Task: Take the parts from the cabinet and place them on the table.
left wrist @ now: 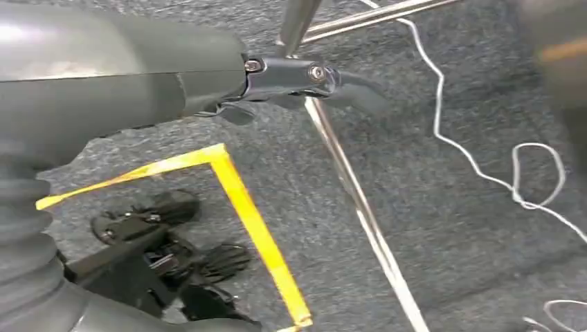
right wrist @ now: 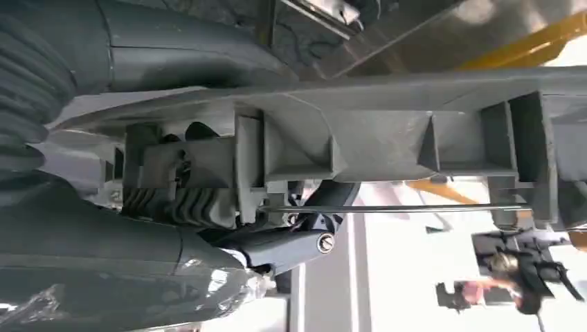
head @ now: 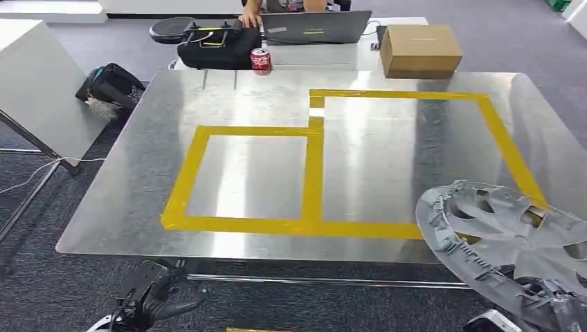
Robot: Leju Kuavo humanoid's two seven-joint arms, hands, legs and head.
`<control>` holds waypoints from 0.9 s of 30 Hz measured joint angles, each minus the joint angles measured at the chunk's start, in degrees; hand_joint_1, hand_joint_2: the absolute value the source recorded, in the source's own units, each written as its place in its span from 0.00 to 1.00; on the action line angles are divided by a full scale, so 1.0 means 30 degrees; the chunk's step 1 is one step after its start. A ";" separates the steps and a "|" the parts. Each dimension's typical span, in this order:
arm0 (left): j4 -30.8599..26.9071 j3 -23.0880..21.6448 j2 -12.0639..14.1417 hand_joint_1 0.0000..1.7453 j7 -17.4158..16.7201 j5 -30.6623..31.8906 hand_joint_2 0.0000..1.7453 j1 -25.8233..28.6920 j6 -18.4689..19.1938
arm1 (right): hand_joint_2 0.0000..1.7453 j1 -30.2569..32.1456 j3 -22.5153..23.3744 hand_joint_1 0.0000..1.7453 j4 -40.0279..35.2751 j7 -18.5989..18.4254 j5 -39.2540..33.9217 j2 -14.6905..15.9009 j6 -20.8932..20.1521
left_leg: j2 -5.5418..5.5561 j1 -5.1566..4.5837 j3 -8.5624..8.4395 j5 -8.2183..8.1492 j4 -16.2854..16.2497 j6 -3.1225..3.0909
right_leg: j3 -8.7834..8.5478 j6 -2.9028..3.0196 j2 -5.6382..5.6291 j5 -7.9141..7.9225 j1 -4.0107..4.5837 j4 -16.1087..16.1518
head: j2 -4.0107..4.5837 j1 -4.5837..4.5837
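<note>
- At the far left of the head view I saw a white board on a metal stand (head: pixel 31 76), and just right of it a dark bag (head: pixel 111 84) lay on the grey carpet.
- At the lower left, my left hand (head: pixel 149 294) hung below the near table edge; in the left wrist view its dark fingers (left wrist: pixel 173 207) were apart and held nothing, over carpet marked with yellow floor tape (left wrist: pixel 256 232) and a white cable (left wrist: pixel 484 173).
- The metal table (head: pixel 138 180) filled the middle of the frame, carrying two adjoining rectangles of yellow tape (head: pixel 313 173).
- Along the upper edge, on a second table beyond it, stood a black case (head: pixel 218 45), a red soda can (head: pixel 260 61), a laptop (head: pixel 315 28) with a person's hand (head: pixel 249 19) beside it, and a cardboard box (head: pixel 420 50).
- At the lower right, the grey hubcap (head: pixel 498 242) was tilted over the table's near right corner, overlapping the tape.
- My right hand (head: pixel 547 301) gripped the hubcap at its lower rim; the right wrist view showed the fingers (right wrist: pixel 291 242) clasped around its ribbed back.
</note>
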State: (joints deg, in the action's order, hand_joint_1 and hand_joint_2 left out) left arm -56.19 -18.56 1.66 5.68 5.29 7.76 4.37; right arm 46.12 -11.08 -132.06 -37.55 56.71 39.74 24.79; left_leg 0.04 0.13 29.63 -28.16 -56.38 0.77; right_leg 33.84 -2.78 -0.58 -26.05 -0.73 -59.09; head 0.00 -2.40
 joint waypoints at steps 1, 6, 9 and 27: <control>-0.0029 0.0146 -0.0095 0.00 0.0058 0.0007 1.00 -0.0019 0.0102 | 1.00 0.0056 0.0306 1.00 0.0131 0.0197 -0.0524 0.0000 -0.0153 | -0.0002 -0.0001 -0.0038 0.0001 -0.0002 -0.0002 | -0.0002 -0.0006 -0.0001 0.0010 0.0000 0.0013 | 0.0000 0.0000; -0.0029 0.0342 -0.0327 0.00 0.0145 0.0233 1.00 -0.0002 0.0233 | 1.00 0.0400 0.2502 1.00 0.0837 0.2313 -0.0038 -0.0769 -0.1884 | -0.0005 -0.0003 -0.0050 0.0008 -0.0004 -0.0013 | -0.0029 -0.0028 0.0002 0.0035 -0.0001 0.0064 | 0.0000 0.0000; 0.0051 0.0429 -0.0371 0.00 0.0554 0.0328 1.00 0.0051 0.0043 | 1.00 0.0322 0.4497 1.00 0.1056 0.4633 0.1534 -0.2662 -0.3178 | -0.0003 -0.0005 -0.0043 0.0005 -0.0003 -0.0016 | -0.0032 -0.0029 0.0005 0.0036 0.0000 0.0073 | 0.0007 -0.0015; 0.0204 0.0655 -0.0524 0.00 0.0814 0.0481 1.00 0.0126 0.0007 | 1.00 -0.1980 1.0419 1.00 0.1610 1.0056 0.4119 -0.9538 -0.5297 | -0.0015 -0.0005 -0.0040 0.0003 -0.0002 -0.0020 | -0.0030 -0.0031 -0.0012 0.0038 -0.0003 0.0073 | 0.0000 0.0000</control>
State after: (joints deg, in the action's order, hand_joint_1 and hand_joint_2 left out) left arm -55.58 -16.59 0.09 8.13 6.73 8.14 4.39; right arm 40.18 20.18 -127.23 -7.38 69.07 11.12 8.89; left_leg -0.01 0.11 29.50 -28.15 -56.39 0.71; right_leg 33.75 -2.87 -0.61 -25.93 -0.74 -58.87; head 0.00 -2.40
